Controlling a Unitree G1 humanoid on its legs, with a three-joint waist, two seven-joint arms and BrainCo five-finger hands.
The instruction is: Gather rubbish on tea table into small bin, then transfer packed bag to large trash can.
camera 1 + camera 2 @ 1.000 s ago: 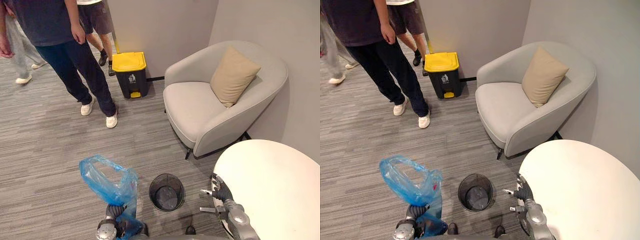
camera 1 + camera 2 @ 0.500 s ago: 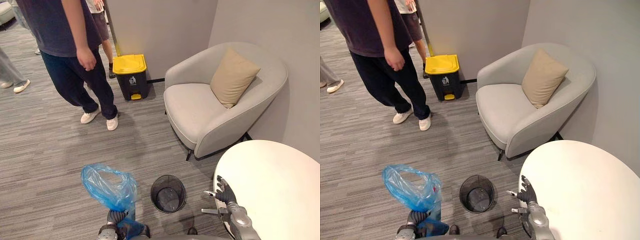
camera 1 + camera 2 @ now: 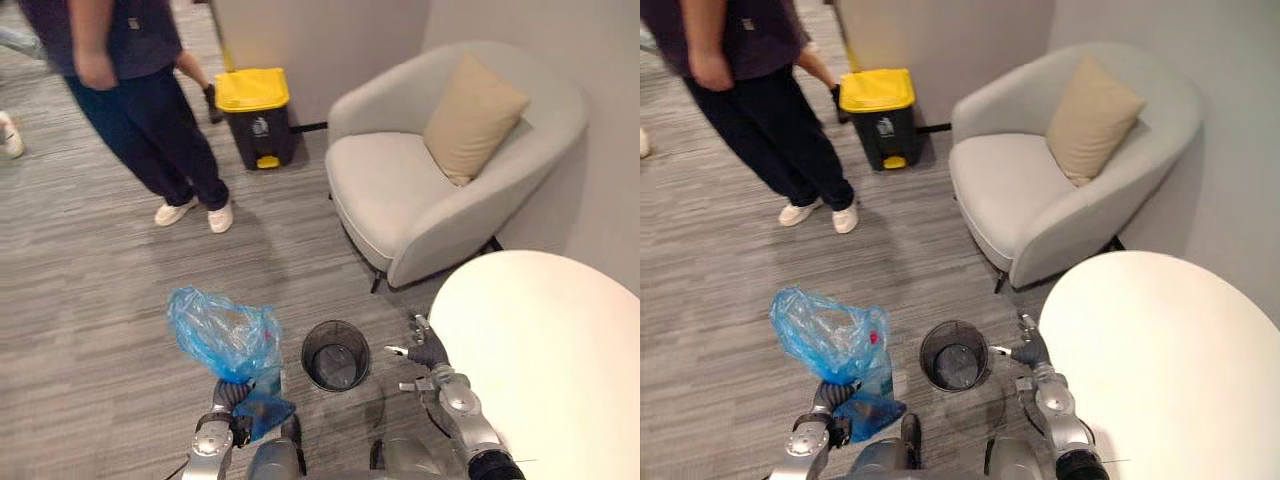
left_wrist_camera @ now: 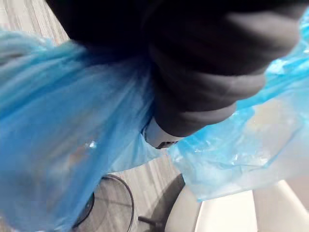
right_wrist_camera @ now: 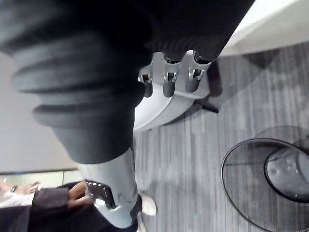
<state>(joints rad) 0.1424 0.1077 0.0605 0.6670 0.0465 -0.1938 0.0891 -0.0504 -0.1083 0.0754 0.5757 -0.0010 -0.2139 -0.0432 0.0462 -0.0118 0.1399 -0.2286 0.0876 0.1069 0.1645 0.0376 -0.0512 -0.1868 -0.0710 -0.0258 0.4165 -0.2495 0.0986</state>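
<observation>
Firmly the left hand (image 3: pixel 229 396) clutches the blue bag (image 3: pixel 224 336) (right hand (image 3: pixel 426 356) fingers straight).

One sign on my side: a white pictogram (image 3: pixel 260 126), a figure dropping litter, on the dark front of the large trash can (image 3: pixel 262 145) with the yellow lid, by the far wall. It is too small to make out any lettering beside it. Blue bag (image 3: pixel 222 335), bunched in my left hand (image 3: pixel 226 398): nothing legible through the plastic. I can read no words, numbers or brand marks anywhere.
</observation>
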